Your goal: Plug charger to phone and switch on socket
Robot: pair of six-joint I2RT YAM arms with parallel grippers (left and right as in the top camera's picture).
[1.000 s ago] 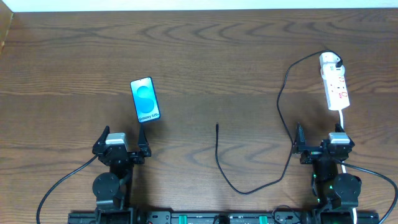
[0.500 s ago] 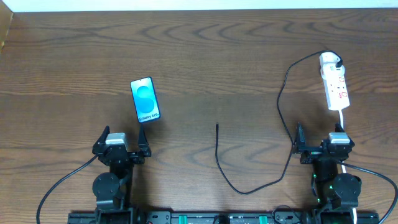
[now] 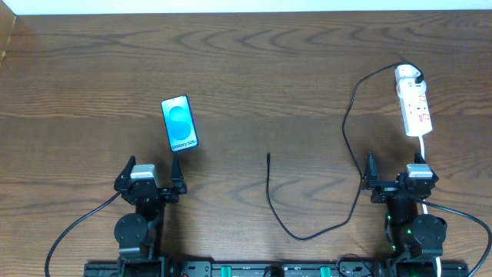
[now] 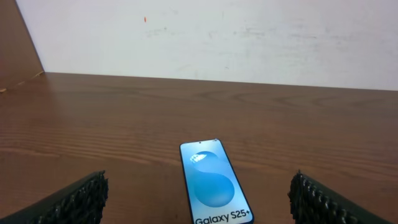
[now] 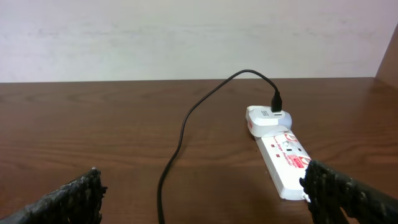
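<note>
The phone (image 3: 179, 124) lies face up on the left of the table, blue screen lit, just beyond my open left gripper (image 3: 151, 181); the left wrist view shows the phone (image 4: 214, 183) between the empty fingers. The charger (image 3: 347, 123) runs as a thin black cable from its white plug head (image 3: 407, 76), seated in the far end of the socket (image 3: 415, 105), down in a loop to its loose connector tip (image 3: 267, 155) mid-table. My right gripper (image 3: 393, 183) stands open just before the socket (image 5: 285, 157), and the charger cable (image 5: 180, 143) passes just to its left.
The socket's white cord (image 3: 423, 148) runs from its near end back toward the right arm's base. A black cable (image 3: 73, 228) trails from the left arm's wrist. The table's far edge meets a white wall (image 4: 211, 37).
</note>
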